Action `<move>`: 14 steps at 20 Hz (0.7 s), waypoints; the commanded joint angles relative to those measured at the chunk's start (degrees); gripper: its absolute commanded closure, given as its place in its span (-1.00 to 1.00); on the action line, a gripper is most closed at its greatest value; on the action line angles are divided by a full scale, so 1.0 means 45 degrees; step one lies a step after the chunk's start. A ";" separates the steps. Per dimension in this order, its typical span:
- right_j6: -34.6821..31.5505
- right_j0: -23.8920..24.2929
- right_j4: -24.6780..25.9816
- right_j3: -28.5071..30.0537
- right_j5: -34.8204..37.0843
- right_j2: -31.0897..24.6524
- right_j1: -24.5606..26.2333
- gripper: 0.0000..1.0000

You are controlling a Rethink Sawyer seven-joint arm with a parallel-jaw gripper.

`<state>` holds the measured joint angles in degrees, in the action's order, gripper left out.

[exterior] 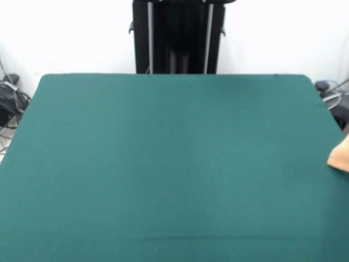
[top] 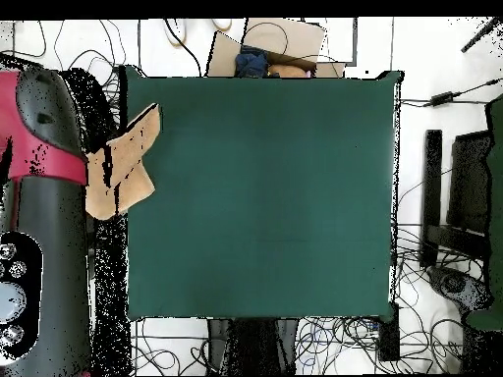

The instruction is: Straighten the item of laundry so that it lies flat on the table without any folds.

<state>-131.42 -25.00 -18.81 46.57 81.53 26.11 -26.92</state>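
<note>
One towel (top: 118, 172), orange-tan and folded, sits at the table (top: 260, 196) edge beside the red-and-black arm (top: 44, 196), perhaps hanging from it. The gripper is hidden, so its state and the towel's place relative to it cannot be told.

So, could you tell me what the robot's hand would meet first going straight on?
I cannot tell: the hand itself is out of view. Only the arm shows, beside the towel at the edge of the table.

red and black arm (top: 44, 196) (round buttons), black pedestal (exterior: 178, 35)
</note>
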 commanded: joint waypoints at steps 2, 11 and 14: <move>-0.4525 -0.0079 -0.0216 -0.0035 0.1170 -0.0209 0.0538 1.00; -0.5417 -0.0212 -0.0480 -0.1169 0.1808 -0.0287 0.0994 1.00; -0.5608 -0.0276 -0.0534 -0.1244 0.1906 -0.0284 0.0993 1.00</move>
<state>-138.05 -25.76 -19.52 40.04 84.83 26.11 -22.52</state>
